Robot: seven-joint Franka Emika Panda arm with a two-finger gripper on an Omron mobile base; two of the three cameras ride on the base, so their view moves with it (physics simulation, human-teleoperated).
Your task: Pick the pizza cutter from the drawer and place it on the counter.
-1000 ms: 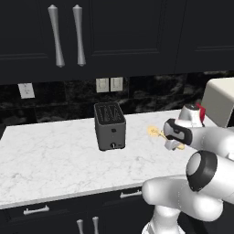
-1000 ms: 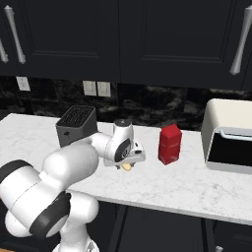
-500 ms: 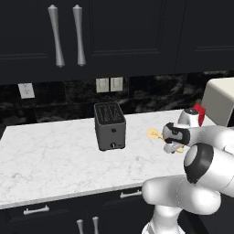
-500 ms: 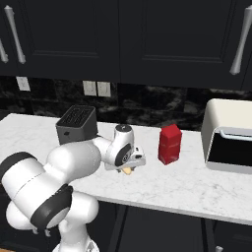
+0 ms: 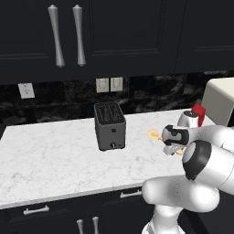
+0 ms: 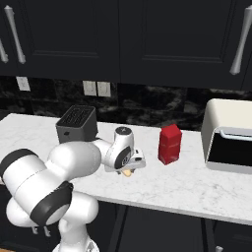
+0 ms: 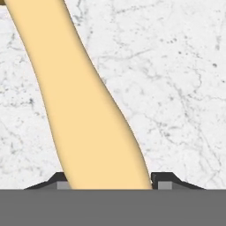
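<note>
the fingers (image 7: 62,180) pinch the pizza cutter (image 7: 84,114) by its tapered handle, low over the worktop (image 5: 55,160) toward its front edge. it looks light, stiff and smooth; mid-handle seems the safest hold.

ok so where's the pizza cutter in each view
Left base view: pizza cutter right of centre, its round end poking out left of the gripper.
Right base view: a tan tip under the hand, lower centre.
Hand view: the handle runs between the fingertips.
Shared landmark: the toaster, on the counter.
</note>
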